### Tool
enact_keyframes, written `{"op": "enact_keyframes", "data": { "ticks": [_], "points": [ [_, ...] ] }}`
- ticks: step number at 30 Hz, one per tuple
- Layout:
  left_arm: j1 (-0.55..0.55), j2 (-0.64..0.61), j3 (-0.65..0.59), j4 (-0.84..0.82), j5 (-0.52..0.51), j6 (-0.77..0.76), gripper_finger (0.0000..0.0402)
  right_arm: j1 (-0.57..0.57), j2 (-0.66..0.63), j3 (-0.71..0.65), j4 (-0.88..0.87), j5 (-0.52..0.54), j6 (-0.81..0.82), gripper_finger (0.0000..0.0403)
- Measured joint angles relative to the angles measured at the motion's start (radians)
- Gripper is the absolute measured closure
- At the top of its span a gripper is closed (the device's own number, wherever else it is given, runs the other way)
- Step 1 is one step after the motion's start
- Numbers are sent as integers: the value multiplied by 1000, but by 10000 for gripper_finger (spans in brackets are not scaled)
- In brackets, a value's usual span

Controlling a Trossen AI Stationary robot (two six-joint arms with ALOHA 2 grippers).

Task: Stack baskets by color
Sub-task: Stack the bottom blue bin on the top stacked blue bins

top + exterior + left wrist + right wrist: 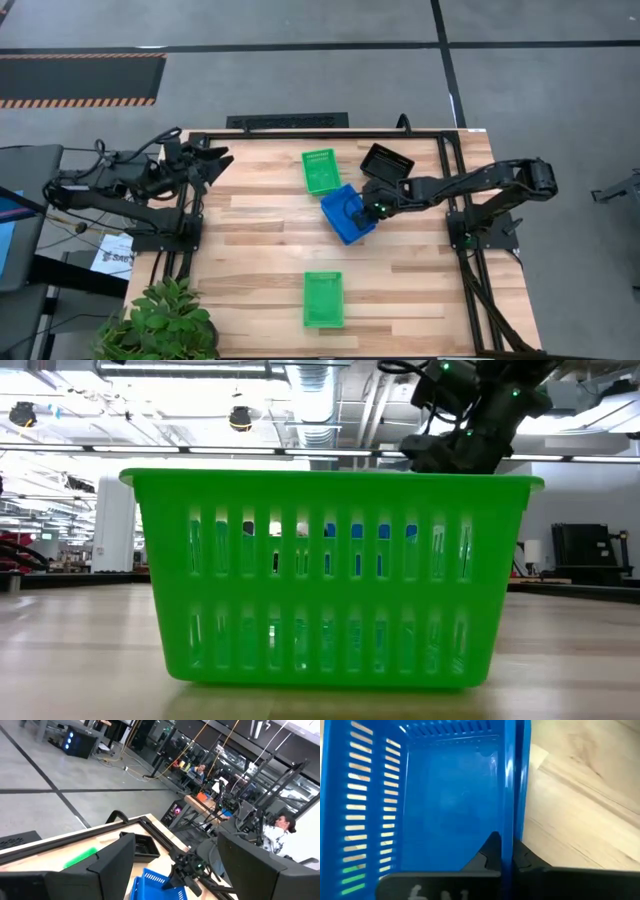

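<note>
A blue basket [345,216] lies turned askew at the table's middle, with my right gripper [372,212] shut on its right-hand wall. Behind it a green basket [320,170] and a black basket [387,160] rest on their bottoms on the table. A second green basket [323,298] stands near the front edge and fills the low view [330,575]. My left gripper [222,160] waits open at the far left, pointing level across the table. Its wrist view shows the blue basket [155,887] and the black basket [140,845] between its spread fingers. My right gripper pinches one side wall of the blue basket at its rim [509,820], with one finger [489,851] inside the basket and the other [522,859] outside. The fingers slant down from the table's right side. Whether the basket's bottom still rests on the table I cannot tell.
A dark metal frame [440,140] runs along the table's far and right edges. A potted plant [165,320] stands at the near left corner. Bare wood lies between the blue basket and the near green basket, and across the left half.
</note>
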Motion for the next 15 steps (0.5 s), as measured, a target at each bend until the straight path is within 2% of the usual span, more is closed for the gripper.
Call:
{"op": "enact_keyframes", "data": {
  "ticks": [8, 11, 15],
  "points": [
    [0, 0, 0, -2, -1, 1, 132, -1, 43, 0, -12, -9, -2, 384],
    [0, 0, 0, -3, -1, 0, 132, 4, 70, 2, -9, -22, -2, 360],
    [0, 0, 0, -3, -1, 1, 132, 6, 66, 3, -11, -33, -2, 307]
  ]
}}
